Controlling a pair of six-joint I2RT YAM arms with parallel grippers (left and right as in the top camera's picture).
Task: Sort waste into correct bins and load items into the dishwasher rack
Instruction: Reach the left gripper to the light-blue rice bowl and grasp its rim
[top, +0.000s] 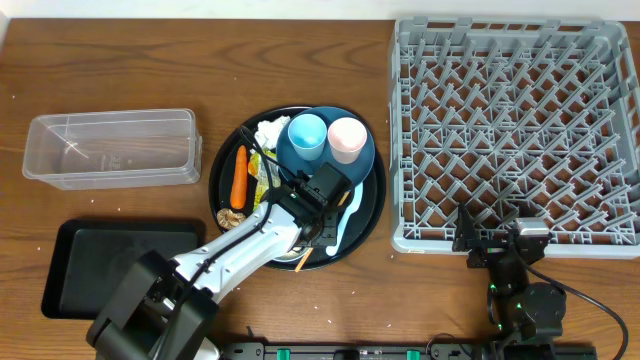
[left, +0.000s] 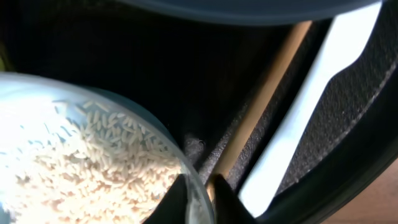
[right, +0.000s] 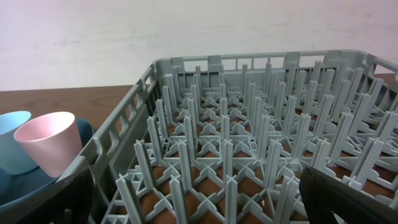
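Observation:
My left gripper (top: 322, 188) is over the round black tray (top: 222, 160). In the left wrist view its jaws (left: 194, 190) are shut on the rim of the small light blue bowl (left: 37, 99), which holds white rice (left: 87, 168). A wooden chopstick (left: 267, 93) and a white spoon (left: 314, 93) lie beside the bowl. The dark blue plate (top: 362, 162) carries the light blue cup (top: 307, 136) and pink cup (top: 346, 138). A carrot (top: 239, 176), tissue (top: 270, 132), wrapper (top: 258, 172) and brown lump (top: 230, 217) lie on the tray. My right gripper (top: 495, 240) is open and empty at the rack's (top: 515, 130) front edge.
The clear plastic box (top: 110, 148) stands at the left, and the shallow black tray (top: 110, 265) lies in front of it. The right wrist view shows the rack's pegs (right: 249, 143) and the pink cup (right: 50, 149) to the left.

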